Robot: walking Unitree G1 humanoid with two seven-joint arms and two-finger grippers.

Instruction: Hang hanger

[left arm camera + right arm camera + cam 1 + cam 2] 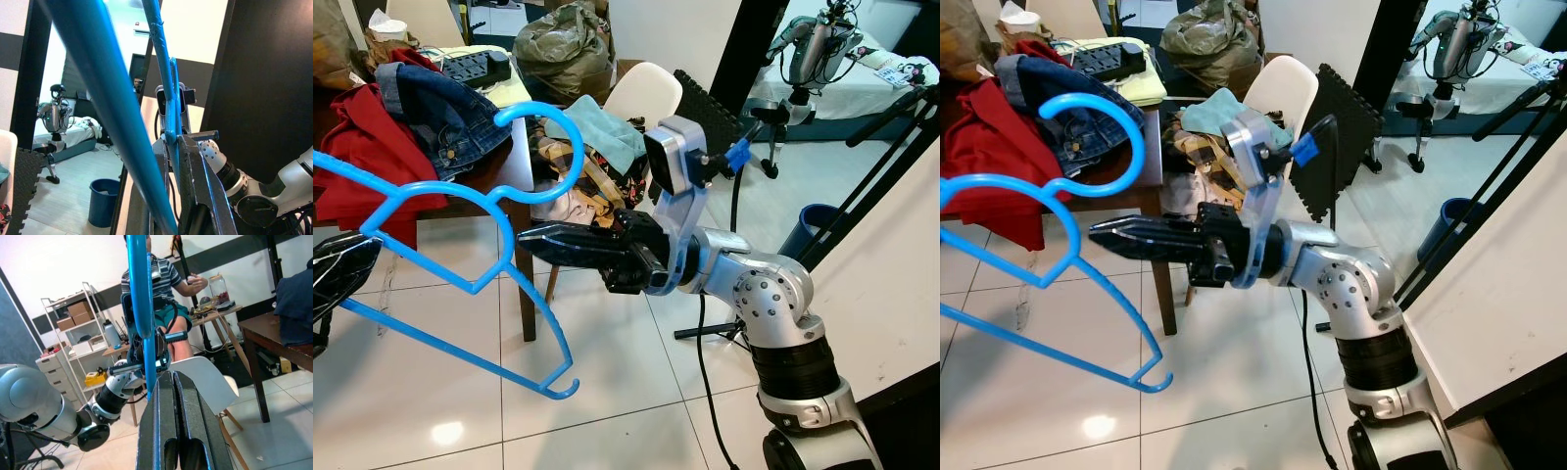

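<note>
The hanger [460, 255] hangs at the left, held by the left claw [337, 269]. To its right, the right claw [533, 238] points toward it. Behind both stands the table [514, 162], with clothes [421, 117] piled on it and a chair [641, 93] to its right.

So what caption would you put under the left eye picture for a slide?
Left gripper holds a blue hanger above the tiled floor; right gripper, shut, points toward it.
</note>
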